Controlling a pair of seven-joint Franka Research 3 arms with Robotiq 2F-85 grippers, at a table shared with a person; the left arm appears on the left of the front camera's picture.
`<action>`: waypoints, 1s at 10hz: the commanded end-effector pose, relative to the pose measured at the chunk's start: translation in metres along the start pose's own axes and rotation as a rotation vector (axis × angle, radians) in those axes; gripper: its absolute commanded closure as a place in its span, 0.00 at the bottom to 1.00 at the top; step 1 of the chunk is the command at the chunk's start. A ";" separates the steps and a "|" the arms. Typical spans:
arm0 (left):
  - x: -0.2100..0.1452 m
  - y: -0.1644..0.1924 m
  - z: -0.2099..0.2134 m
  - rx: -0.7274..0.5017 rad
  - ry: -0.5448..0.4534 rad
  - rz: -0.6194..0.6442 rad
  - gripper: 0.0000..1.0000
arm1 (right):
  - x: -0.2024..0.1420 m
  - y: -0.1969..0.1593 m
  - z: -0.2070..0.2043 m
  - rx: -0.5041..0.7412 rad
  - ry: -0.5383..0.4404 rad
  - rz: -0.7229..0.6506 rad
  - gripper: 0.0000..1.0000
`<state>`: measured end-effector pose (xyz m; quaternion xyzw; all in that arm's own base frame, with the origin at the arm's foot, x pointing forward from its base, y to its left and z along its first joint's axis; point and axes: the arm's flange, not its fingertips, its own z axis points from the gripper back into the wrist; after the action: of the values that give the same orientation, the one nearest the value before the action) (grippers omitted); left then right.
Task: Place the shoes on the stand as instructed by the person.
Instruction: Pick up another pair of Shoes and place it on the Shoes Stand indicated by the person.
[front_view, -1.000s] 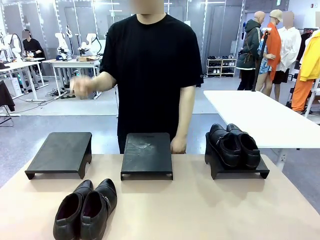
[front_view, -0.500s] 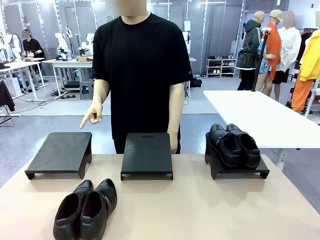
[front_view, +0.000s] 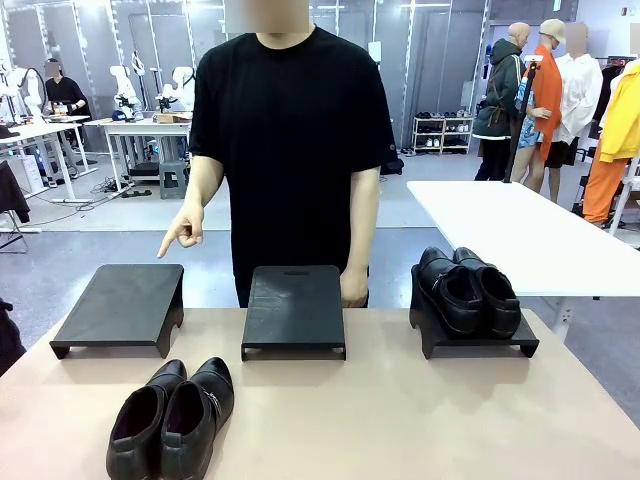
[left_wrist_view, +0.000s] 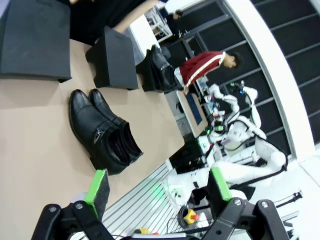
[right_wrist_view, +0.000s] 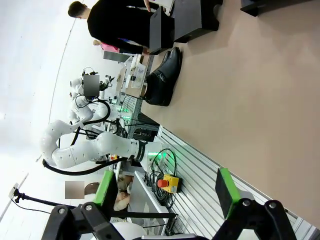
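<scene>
Left gripper (left_wrist_view: 159, 186), right gripper (right_wrist_view: 166, 189): jaws wide apart (both empty).

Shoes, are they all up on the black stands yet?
Not yet. One pair of shoes sits on the right stand, so that looks done. The person's hand points down at the left stand. The left gripper and right gripper are open and hold nothing. The other pair lies on the table, probably meant for that left stand.
</scene>
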<state>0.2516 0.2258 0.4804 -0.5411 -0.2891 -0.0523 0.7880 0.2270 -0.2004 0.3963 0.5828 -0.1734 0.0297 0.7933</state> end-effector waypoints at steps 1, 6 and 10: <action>0.003 -0.050 -0.037 0.127 0.150 -0.058 0.00 | -0.002 0.004 0.003 -0.003 0.009 0.011 0.00; 0.003 -0.134 -0.192 0.420 0.522 -0.100 0.00 | -0.002 0.004 0.003 -0.003 0.009 0.011 0.00; -0.019 -0.141 -0.271 0.572 0.640 -0.155 0.00 | -0.002 0.004 0.003 -0.003 0.009 0.011 0.00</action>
<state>0.2830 -0.0710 0.5246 -0.2567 -0.0753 -0.2022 0.9421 0.2264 -0.2006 0.3972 0.5824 -0.1741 0.0298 0.7935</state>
